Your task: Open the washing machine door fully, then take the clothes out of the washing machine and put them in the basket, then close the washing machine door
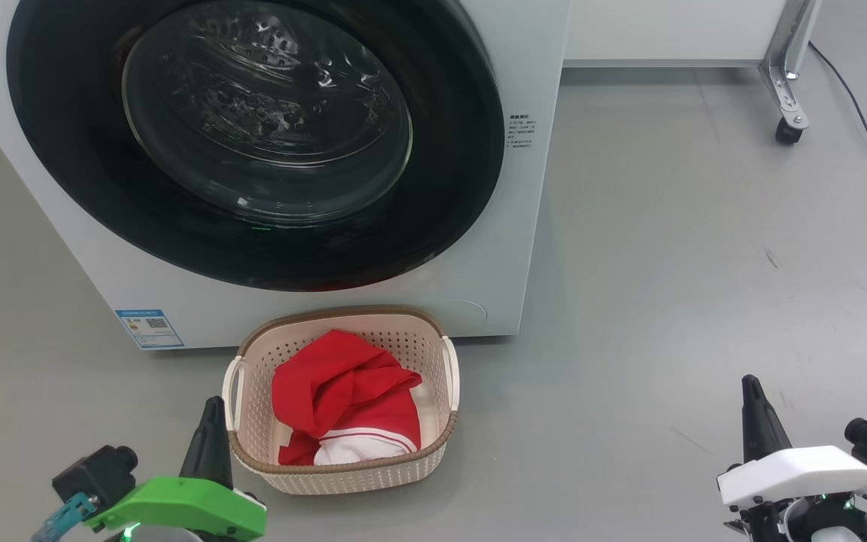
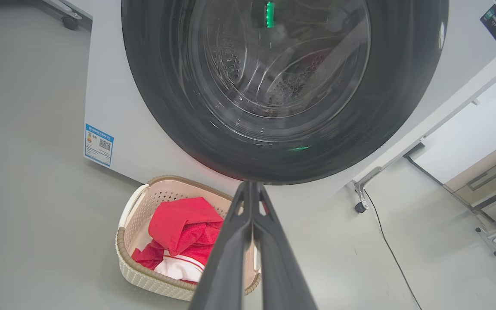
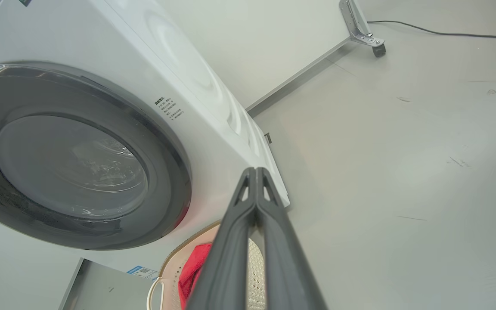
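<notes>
The white washing machine (image 1: 524, 248) fills the upper left, its round black washing machine door (image 1: 260, 143) lying shut flat against the front. On the floor before it stands the cream basket (image 1: 351, 470) with the red clothes (image 1: 339, 391) heaped inside, white trim showing at the front. My left gripper (image 1: 211, 410) is shut and empty, just left of the basket's near corner. My right gripper (image 1: 751, 388) is shut and empty, far to the right over bare floor. The left wrist view shows door (image 2: 282, 86), basket (image 2: 144, 275) and clothes (image 2: 183, 224).
A white cabinet on a metal caster leg (image 1: 787, 113) stands at the back right, with a dark cable (image 1: 866, 128) trailing across the grey floor (image 1: 667, 301). A blue label (image 1: 149, 328) marks the machine's lower left.
</notes>
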{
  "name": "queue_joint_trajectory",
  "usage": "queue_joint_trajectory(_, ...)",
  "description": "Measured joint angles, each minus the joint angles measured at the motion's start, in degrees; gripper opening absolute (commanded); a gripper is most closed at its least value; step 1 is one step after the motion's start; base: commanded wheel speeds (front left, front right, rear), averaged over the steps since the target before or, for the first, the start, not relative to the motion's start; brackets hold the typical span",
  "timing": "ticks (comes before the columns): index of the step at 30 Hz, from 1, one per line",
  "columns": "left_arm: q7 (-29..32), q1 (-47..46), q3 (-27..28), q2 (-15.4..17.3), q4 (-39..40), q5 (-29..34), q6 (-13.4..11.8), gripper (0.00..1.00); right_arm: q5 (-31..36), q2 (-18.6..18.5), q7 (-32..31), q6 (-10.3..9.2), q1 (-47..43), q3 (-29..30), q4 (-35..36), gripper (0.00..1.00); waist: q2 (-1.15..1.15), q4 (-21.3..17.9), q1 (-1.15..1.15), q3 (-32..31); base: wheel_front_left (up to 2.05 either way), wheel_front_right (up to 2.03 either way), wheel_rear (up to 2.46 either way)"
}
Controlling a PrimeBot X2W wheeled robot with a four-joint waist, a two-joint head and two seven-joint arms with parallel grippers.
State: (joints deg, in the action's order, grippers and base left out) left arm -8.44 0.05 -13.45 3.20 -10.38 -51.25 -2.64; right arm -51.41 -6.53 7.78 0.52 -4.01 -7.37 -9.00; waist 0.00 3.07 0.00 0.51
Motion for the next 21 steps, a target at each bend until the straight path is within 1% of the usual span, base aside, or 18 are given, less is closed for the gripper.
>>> queue_joint_trajectory(21,3.4,-0.1,4.1,1.2,-1.0,-15.7,3.0,0.00,-15.2,0.6,-3.8,1.93,2.2,3.7,-2.1,0.00,0.00,-1.1,0.00,-0.1,0.00,0.00,0.00)
